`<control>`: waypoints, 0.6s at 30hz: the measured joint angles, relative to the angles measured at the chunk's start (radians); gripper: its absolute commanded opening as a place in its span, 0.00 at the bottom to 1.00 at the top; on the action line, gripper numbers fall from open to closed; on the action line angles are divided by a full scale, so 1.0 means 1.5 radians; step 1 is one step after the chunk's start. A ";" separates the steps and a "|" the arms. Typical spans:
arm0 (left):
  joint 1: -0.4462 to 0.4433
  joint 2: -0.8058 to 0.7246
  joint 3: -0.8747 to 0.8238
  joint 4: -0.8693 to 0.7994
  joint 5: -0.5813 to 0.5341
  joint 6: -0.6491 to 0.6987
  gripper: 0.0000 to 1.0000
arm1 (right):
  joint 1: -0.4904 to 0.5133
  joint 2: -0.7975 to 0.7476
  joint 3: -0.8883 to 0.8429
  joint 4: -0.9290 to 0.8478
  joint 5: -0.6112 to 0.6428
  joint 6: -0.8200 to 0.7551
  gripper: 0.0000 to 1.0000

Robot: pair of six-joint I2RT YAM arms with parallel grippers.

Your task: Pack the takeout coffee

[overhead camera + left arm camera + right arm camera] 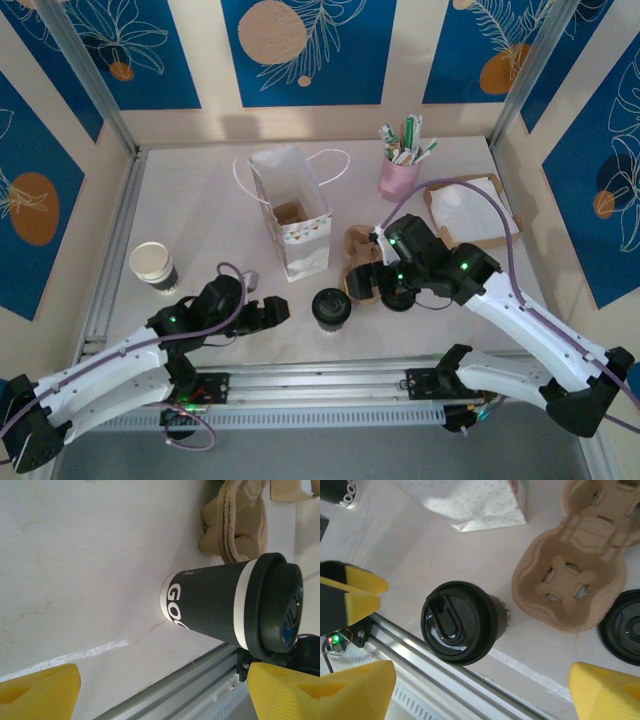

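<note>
Currently at approach: left claw point(165, 692) and right claw point(482, 687) both released, flanking the coffee point(331, 308) — ungrasped on the table point(200, 200). Next: one claw closes squarely round it.

Bare table point(200, 220) around takeout coffee point(331, 308); carrier point(570, 545) beside
</note>
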 measured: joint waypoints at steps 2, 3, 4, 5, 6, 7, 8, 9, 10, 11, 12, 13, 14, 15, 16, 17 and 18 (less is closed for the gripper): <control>-0.002 0.017 -0.005 0.016 -0.002 -0.005 0.80 | 0.033 0.023 0.000 0.000 0.003 -0.007 0.88; -0.002 0.023 -0.007 0.022 -0.002 -0.007 0.78 | 0.051 0.036 0.001 -0.001 0.008 -0.010 0.88; -0.002 0.028 -0.009 0.028 -0.003 -0.010 0.76 | 0.069 0.050 0.002 -0.003 0.014 -0.014 0.88; -0.003 0.032 -0.012 0.034 -0.003 -0.011 0.73 | 0.090 0.068 0.006 -0.006 0.022 -0.017 0.89; -0.003 0.033 -0.014 0.037 -0.004 -0.011 0.71 | 0.105 0.082 0.011 -0.009 0.028 -0.019 0.89; -0.003 0.033 -0.017 0.040 -0.005 -0.013 0.69 | 0.122 0.100 0.019 -0.013 0.037 -0.022 0.90; -0.003 0.033 -0.020 0.041 -0.005 -0.014 0.67 | 0.135 0.115 0.026 -0.017 0.046 -0.024 0.91; -0.003 0.033 -0.022 0.042 -0.007 -0.015 0.67 | 0.147 0.129 0.033 -0.021 0.054 -0.027 0.92; -0.003 0.033 -0.024 0.043 -0.007 -0.017 0.66 | 0.157 0.142 0.040 -0.024 0.061 -0.030 0.93; -0.003 0.033 -0.025 0.043 -0.007 -0.017 0.66 | 0.165 0.154 0.046 -0.027 0.067 -0.033 0.94; -0.003 0.033 -0.026 0.044 -0.007 -0.017 0.65 | 0.170 0.164 0.052 -0.030 0.071 -0.034 0.95; -0.003 0.033 -0.027 0.044 -0.007 -0.017 0.65 | 0.174 0.173 0.058 -0.033 0.075 -0.036 0.95; -0.003 0.033 -0.027 0.045 -0.007 -0.017 0.65 | 0.176 0.182 0.064 -0.037 0.079 -0.037 0.95; -0.003 0.033 -0.027 0.045 -0.007 -0.017 0.65 | 0.179 0.190 0.068 -0.040 0.082 -0.039 0.95; -0.003 0.033 -0.027 0.045 -0.008 -0.017 0.64 | 0.179 0.198 0.072 -0.042 0.086 -0.040 0.95; -0.003 0.033 -0.027 0.045 -0.008 -0.017 0.64 | 0.180 0.206 0.076 -0.045 0.090 -0.042 0.95; -0.003 0.033 -0.027 0.045 -0.008 -0.017 0.64 | 0.180 0.212 0.079 -0.047 0.092 -0.042 0.95</control>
